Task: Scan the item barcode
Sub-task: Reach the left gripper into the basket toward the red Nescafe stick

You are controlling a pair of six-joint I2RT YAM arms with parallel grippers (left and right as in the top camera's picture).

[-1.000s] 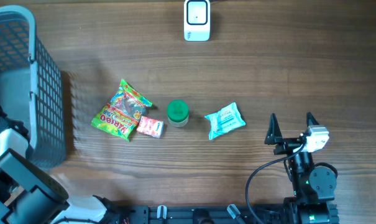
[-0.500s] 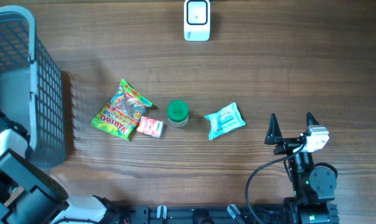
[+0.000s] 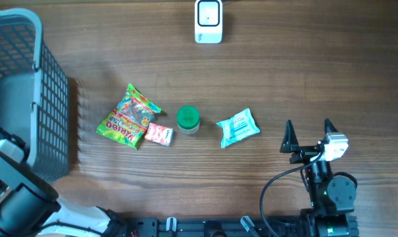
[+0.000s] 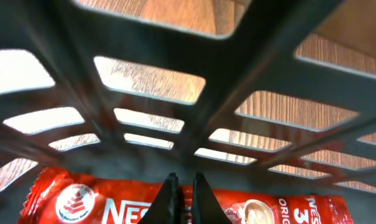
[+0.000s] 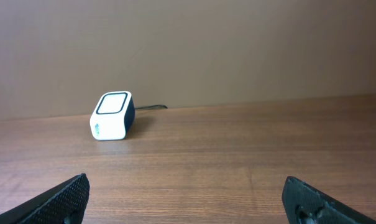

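One wood-grain bench [image 3: 251, 72] runs to a plain brown wall [image 5: 237, 50]. Inside the grey basket [image 3: 50, 99] lies a red sachet [image 4: 100, 199], its long axis across the left wrist view, print upright. The left end effector [image 4: 183, 193] is closed, tips at its upper edge. The right end effector [image 3: 308, 125], well away from the basket, gapes wide.

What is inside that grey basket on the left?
A red packet lies on the floor of the basket, with the left hand shut just above it. From overhead, the left arm covers that corner, so anything else there is hidden.
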